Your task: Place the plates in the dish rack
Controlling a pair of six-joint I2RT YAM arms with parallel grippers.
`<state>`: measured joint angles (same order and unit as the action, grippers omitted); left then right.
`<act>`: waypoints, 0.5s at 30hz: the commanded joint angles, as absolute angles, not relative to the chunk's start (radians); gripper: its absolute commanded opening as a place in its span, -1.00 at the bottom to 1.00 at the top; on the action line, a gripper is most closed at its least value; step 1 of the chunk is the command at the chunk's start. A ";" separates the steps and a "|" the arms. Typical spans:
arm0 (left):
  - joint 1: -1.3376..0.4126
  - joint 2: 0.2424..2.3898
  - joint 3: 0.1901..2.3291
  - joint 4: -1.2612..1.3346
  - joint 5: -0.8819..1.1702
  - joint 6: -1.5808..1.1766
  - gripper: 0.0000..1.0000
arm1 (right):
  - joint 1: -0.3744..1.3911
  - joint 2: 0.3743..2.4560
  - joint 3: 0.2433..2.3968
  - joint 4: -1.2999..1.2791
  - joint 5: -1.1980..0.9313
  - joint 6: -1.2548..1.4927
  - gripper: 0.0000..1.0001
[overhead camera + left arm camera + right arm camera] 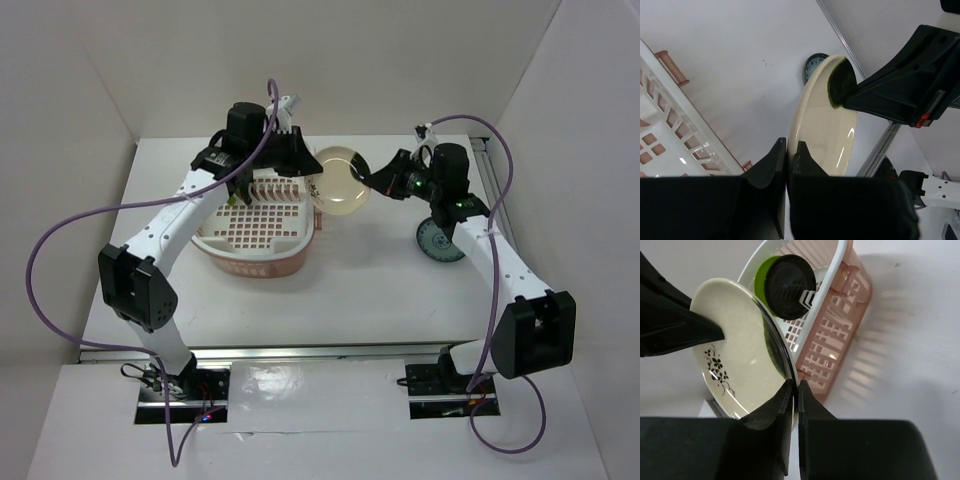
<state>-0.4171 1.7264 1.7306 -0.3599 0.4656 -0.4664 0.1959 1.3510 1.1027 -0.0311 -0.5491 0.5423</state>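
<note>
The cream plate [342, 180] with a dark flower pattern hangs on edge in the air just right of the dish rack [262, 228]. My left gripper [318, 182] is shut on its left rim, seen in the left wrist view [787, 150]. My right gripper [368, 180] is shut on its right rim, seen in the right wrist view [794, 389]. The plate face shows in both wrist views [825, 130] [735, 345]. The lime green plate [760, 282] and the black plate [789, 286] stand upright in the rack [835, 340]. The teal plate [440, 240] lies flat on the table.
The teal plate lies under my right forearm and also shows small in the left wrist view [815, 62]. White walls close in the table at the back and sides. A metal rail [490, 170] runs along the table's right edge.
</note>
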 commanded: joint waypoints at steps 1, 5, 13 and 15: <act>-0.414 1.729 1.770 -0.330 0.436 -0.448 -1.00 | 0.216 1.331 1.166 0.046 -0.545 0.541 -0.75; -0.414 1.729 1.795 -0.345 0.401 -0.427 -1.00 | 0.227 1.331 1.166 0.031 -0.473 0.554 1.00; -0.414 1.729 1.927 -0.434 -0.023 -0.305 -1.00 | 0.227 1.342 1.157 -0.058 -0.350 0.526 1.00; -0.414 1.729 1.956 -0.443 -0.161 -0.270 -1.00 | 0.227 1.362 1.157 -0.081 -0.339 0.515 1.00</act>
